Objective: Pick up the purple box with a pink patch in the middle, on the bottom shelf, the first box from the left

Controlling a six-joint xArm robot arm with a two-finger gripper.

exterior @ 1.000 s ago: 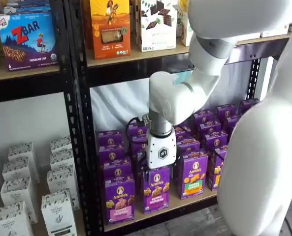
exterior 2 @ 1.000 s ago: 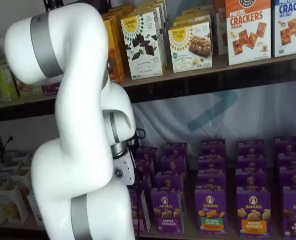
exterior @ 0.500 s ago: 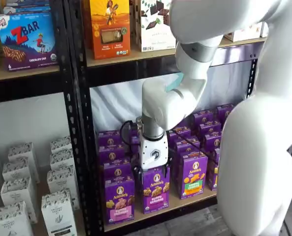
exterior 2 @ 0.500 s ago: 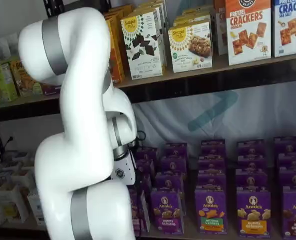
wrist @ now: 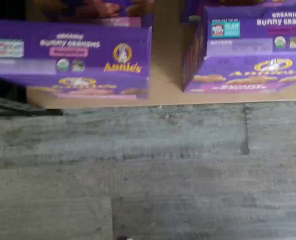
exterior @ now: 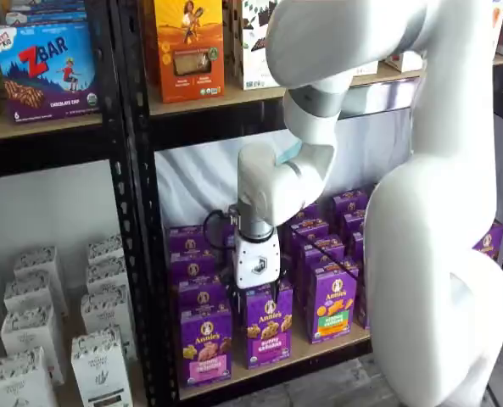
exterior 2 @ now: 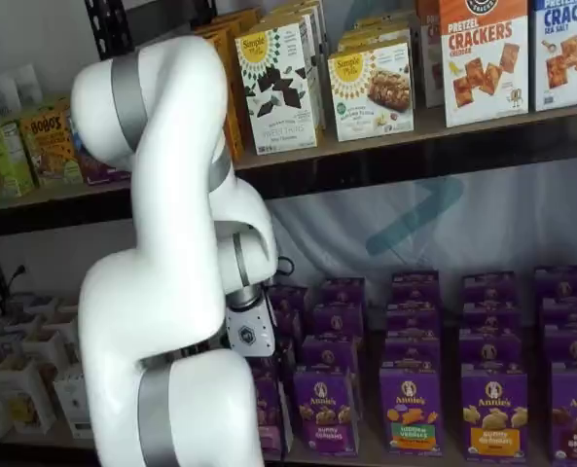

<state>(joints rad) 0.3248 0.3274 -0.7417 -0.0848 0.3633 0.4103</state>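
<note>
The purple box (exterior: 206,343) with a pink band stands at the front left of the bottom shelf (exterior: 315,349). In the wrist view I see it from above (wrist: 70,50), pink label on top, at the front edge of the pale board (wrist: 167,75). My gripper (exterior: 259,287) hangs with its white body just above the front row, between the pink-band box and the like carton with a purple label (exterior: 270,326). Its fingers are lost against the dark cartons. In a shelf view the gripper's body (exterior 2: 248,333) shows and the arm hides most of the box.
A carton with a green-and-orange patch (exterior: 334,301) stands right of the purple-label one, with several rows of purple cartons behind. A black perforated upright (exterior: 141,254) stands left of the box. White cartons (exterior: 98,365) fill the neighbouring bay. Grey floor (wrist: 148,170) lies below the board.
The arm has swung left and the gripper has moved left along the front row, from over the middle carton toward the pink-band box.
</note>
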